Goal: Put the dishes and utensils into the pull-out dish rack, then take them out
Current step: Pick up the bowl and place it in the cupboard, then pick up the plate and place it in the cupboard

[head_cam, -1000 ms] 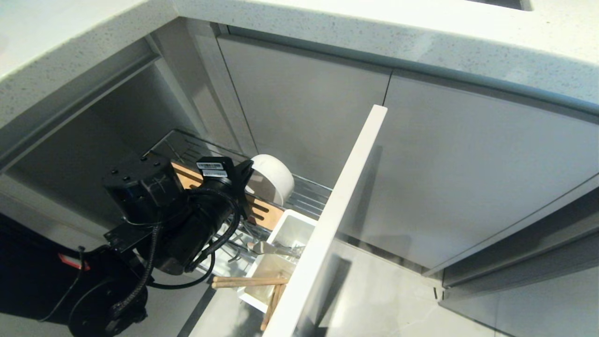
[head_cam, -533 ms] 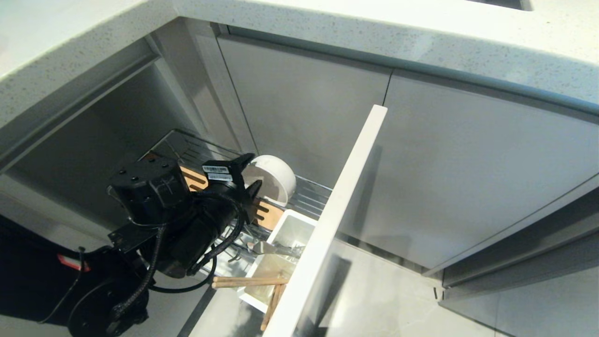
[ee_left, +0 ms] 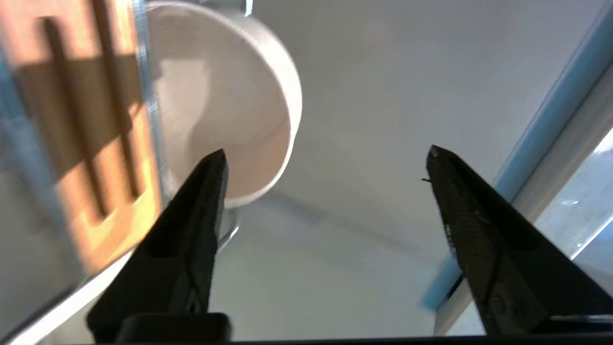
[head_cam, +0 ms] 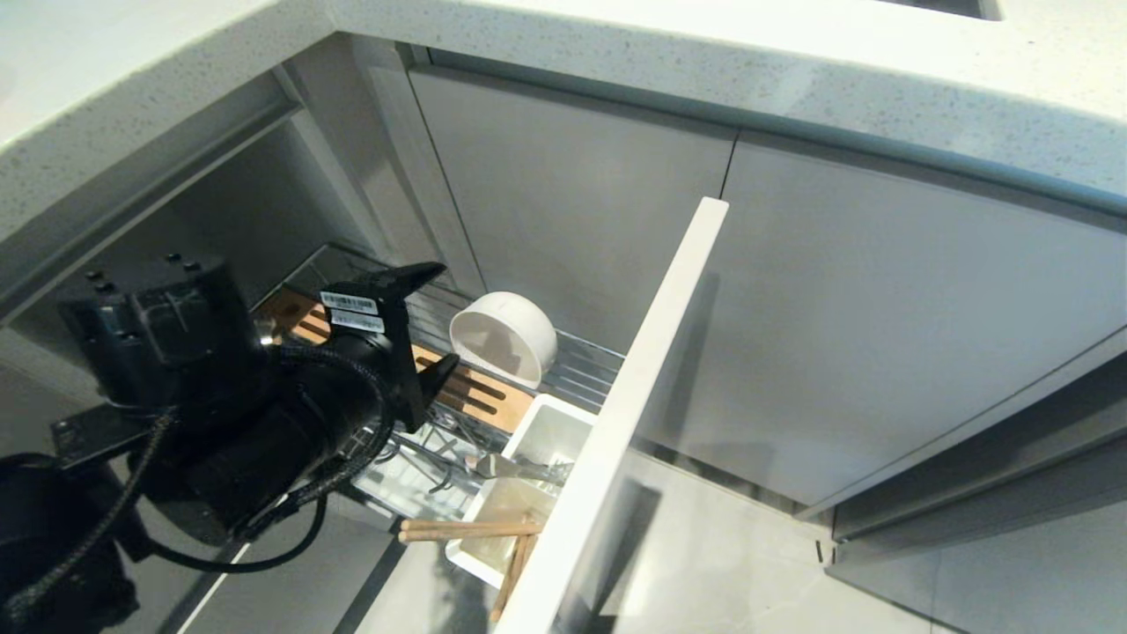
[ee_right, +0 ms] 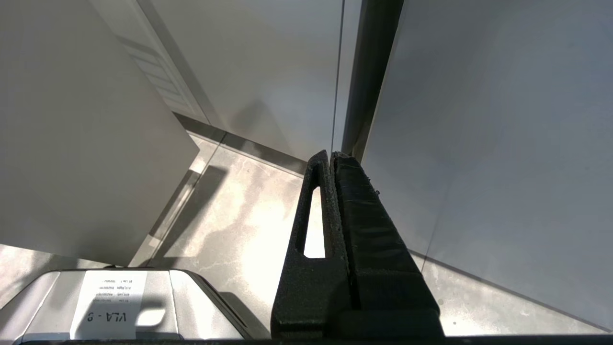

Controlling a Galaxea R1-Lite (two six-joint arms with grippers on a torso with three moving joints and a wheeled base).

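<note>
The pull-out dish rack (head_cam: 588, 374) stands drawn out, its pale front panel (head_cam: 647, 370) on the right. A white bowl (head_cam: 504, 339) rests on its edge in the wire basket, behind the slotted wooden strip (head_cam: 480, 398). My left gripper (head_cam: 445, 314) hangs open just left of the bowl, apart from it and holding nothing. In the left wrist view the bowl (ee_left: 225, 110) lies past one fingertip (ee_left: 216, 165) of the left gripper (ee_left: 325, 153). Chopsticks (head_cam: 458, 530) and a spoon (head_cam: 519, 467) lie in the white caddy (head_cam: 550, 431). My right gripper (ee_right: 331, 155) is shut and parked near the floor.
Grey cabinet doors (head_cam: 880, 335) close off the right side, and a speckled countertop (head_cam: 704, 53) overhangs everything. The open cabinet cavity (head_cam: 220, 220) lies behind my left arm. Pale floor tiles (head_cam: 722, 563) show below the panel.
My left gripper has opened, let go of the bowl and drawn back to the left. The bowl stays on its edge in the rack.
</note>
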